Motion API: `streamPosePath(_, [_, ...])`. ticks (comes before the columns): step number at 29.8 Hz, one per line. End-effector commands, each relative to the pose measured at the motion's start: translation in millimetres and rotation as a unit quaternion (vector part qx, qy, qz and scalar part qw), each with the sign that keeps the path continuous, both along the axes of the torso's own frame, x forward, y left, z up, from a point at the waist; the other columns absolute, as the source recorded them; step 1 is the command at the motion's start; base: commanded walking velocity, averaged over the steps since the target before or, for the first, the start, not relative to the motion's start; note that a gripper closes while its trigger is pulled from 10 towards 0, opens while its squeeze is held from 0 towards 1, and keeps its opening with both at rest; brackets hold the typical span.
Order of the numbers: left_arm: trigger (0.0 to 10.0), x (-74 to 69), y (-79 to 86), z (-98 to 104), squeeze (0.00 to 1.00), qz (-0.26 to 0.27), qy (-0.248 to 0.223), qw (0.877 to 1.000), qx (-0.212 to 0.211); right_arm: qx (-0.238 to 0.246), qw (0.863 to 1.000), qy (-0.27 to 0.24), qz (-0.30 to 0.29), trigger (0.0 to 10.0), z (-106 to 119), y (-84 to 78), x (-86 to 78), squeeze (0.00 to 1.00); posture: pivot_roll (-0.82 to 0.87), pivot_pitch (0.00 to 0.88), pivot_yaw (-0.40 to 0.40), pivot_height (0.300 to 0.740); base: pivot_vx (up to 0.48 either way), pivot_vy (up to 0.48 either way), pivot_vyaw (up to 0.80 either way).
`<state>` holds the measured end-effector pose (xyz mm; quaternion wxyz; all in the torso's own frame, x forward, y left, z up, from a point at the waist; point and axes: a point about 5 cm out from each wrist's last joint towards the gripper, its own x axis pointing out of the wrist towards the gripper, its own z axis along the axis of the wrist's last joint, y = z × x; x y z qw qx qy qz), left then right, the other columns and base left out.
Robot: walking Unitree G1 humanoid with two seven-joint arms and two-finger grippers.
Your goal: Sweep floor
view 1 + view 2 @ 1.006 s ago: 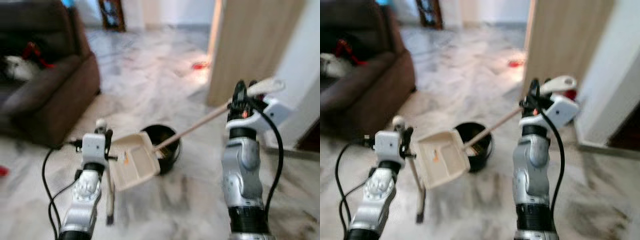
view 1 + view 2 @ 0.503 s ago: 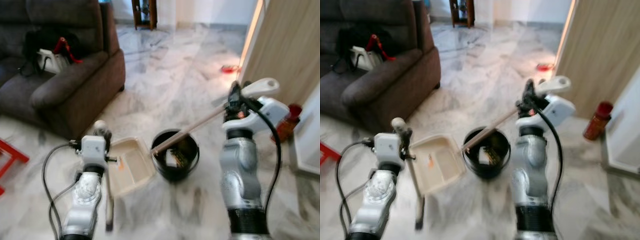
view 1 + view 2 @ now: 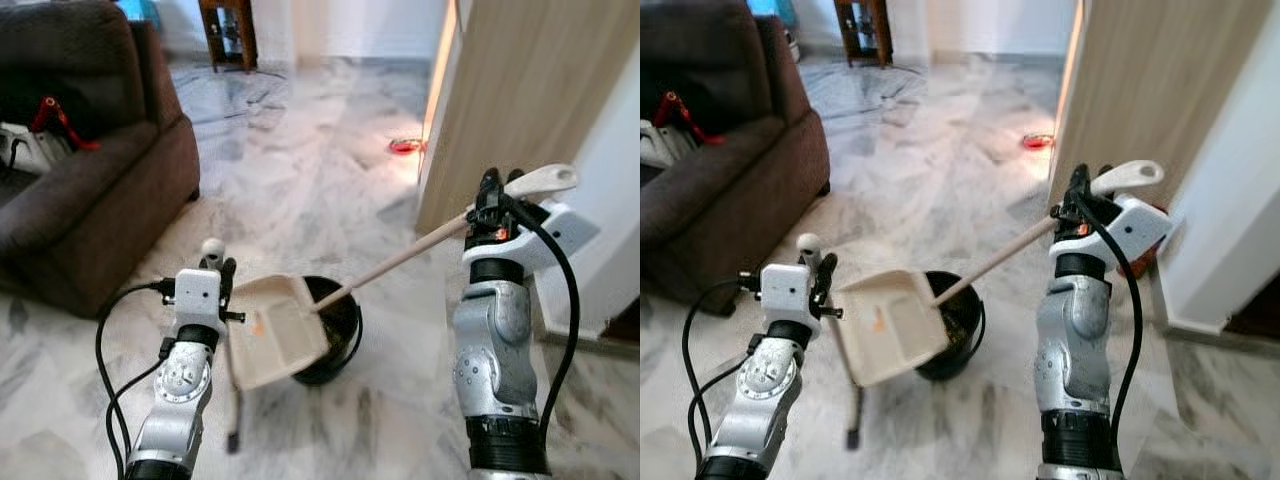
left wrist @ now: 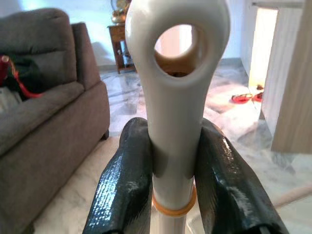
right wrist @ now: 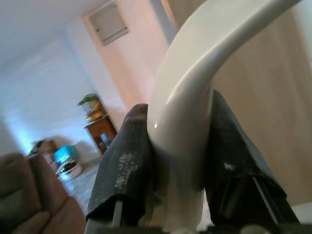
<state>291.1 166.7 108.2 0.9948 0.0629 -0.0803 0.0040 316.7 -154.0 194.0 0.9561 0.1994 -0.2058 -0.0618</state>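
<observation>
Now the left claw (image 4: 173,161) grips the broom handle upright, while the right claw (image 5: 178,161) clamps the dustpan handle, slanting down to the tray beside the bucket.

A dark brown sofa (image 3: 85,190) fills the 10 o'clock corner of the head views, with a black bag with red straps (image 3: 45,115) lying on its seat. At 12 o'clock a small wooden side table (image 3: 228,32) stands against the far wall. A light wood door panel (image 3: 520,100) rises at 1 o'clock, and a small red object (image 3: 404,147), too blurred to identify, lies at its foot.
</observation>
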Motion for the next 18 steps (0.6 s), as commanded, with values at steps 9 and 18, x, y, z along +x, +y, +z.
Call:
streamPosePath(9, [10.0, 2.1, 3.9, 10.8, 0.0, 0.005, -0.025, 1.0, 0.009, 0.013, 0.998, -0.05, 0.021, 10.0, 21.0, 8.6, -1.7, 0.0, 0.03, 0.0, 0.045, 0.74, 0.292, 0.0, 0.0])
streamPosePath(18, [10.0, 1.8, 4.1, 10.7, 0.0, 0.004, -0.025, 1.0, 0.009, 0.015, 0.998, -0.053, 0.028, 10.0, 22.4, 10.5, -1.7, 0.0, 0.04, 0.0, 0.044, 0.74, 0.291, 0.0, 0.0])
